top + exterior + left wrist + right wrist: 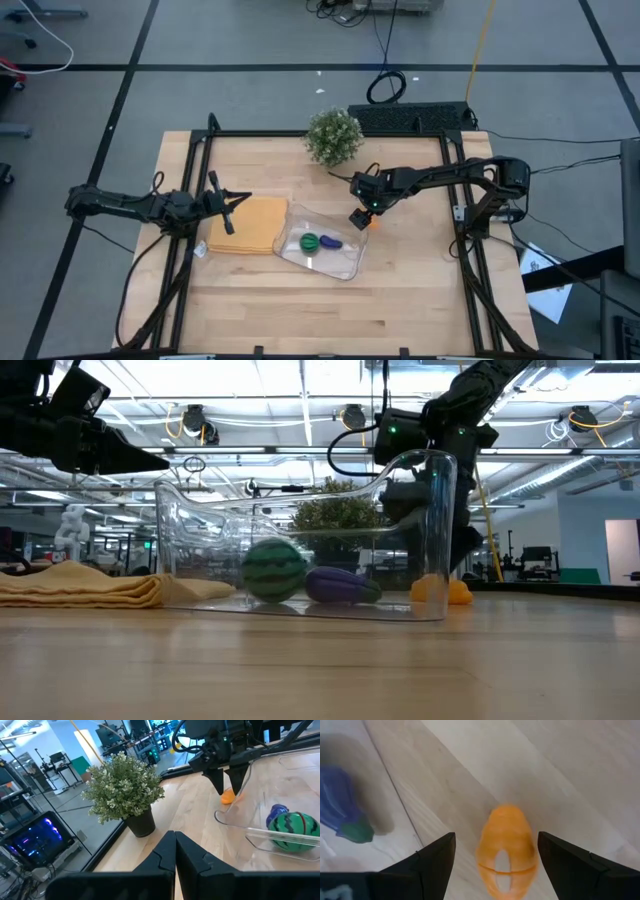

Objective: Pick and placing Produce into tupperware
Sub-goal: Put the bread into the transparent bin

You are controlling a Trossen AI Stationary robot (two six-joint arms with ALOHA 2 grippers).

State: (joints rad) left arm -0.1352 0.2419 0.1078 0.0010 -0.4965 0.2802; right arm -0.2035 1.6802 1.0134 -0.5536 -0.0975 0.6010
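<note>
Produce is two-thirds packed: round green piece (pixel 308 241) and elongated purple piece (pixel 330 240) lie in the clear shallow plastic tupperware (pixel 345 268). Left gripper (pixel 231 210) waits at nine o'clock, fingers together. Right gripper (pixel 495 857) hangs at the tupperware's two o'clock, fingers apart astride the rounded orange piece (pixel 506 851) on the wood table (pixel 420 300); next it likely must descend and close.

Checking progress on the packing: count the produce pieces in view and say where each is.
3. The green watermelon-like piece and the purple piece lie inside the clear tupperware. The orange piece sits on the table outside it, between the right end effector's open fingers. None seems hidden.
</note>
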